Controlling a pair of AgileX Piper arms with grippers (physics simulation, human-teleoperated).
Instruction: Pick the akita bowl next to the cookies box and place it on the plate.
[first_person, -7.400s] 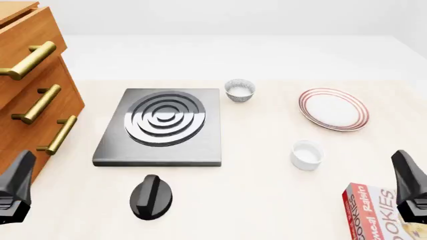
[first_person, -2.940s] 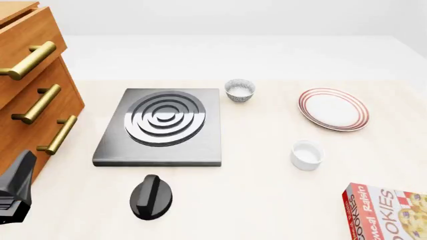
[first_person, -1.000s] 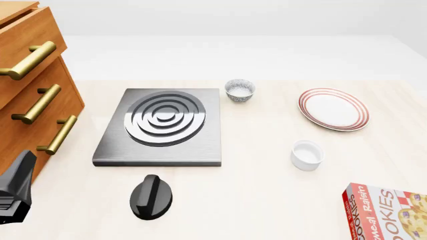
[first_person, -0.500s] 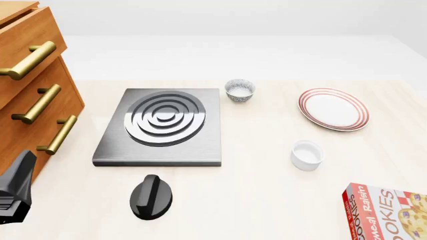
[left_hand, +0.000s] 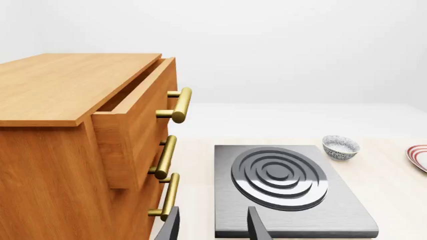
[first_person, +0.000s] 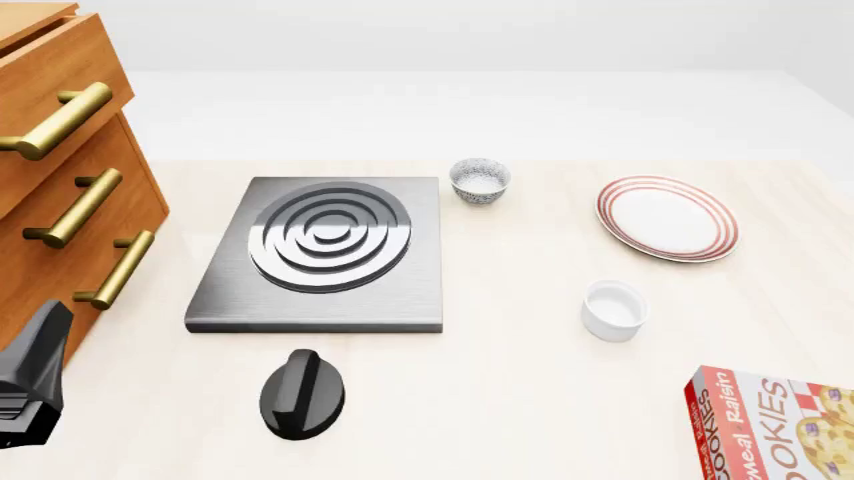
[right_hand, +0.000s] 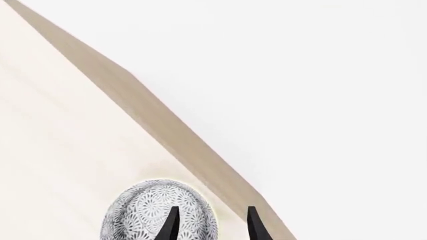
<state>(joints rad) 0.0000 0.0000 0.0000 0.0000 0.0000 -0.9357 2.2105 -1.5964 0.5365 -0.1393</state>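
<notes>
Pale wood table (right_hand: 60, 150), speckled round akita bowl (right_hand: 143, 210) beneath spread right pincer (right_hand: 210, 222) (empty)

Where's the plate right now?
Front view: the plate sits far right on the table, beyond the white cup and right of the patterned bowl. Nothing on it.

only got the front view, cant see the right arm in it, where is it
Observer: Its wrist camera shows the right gripper right at an akita bowl that lies outside your frame, near the edge of the table.
Operator: gripper open or shut
Observer: Open. The fingers are apart with nothing between them, and the bowl sits mostly to one side of the gap.
Operator: and the left one
Observer: The left gripper is open too, empty, facing the stove plate.
</notes>
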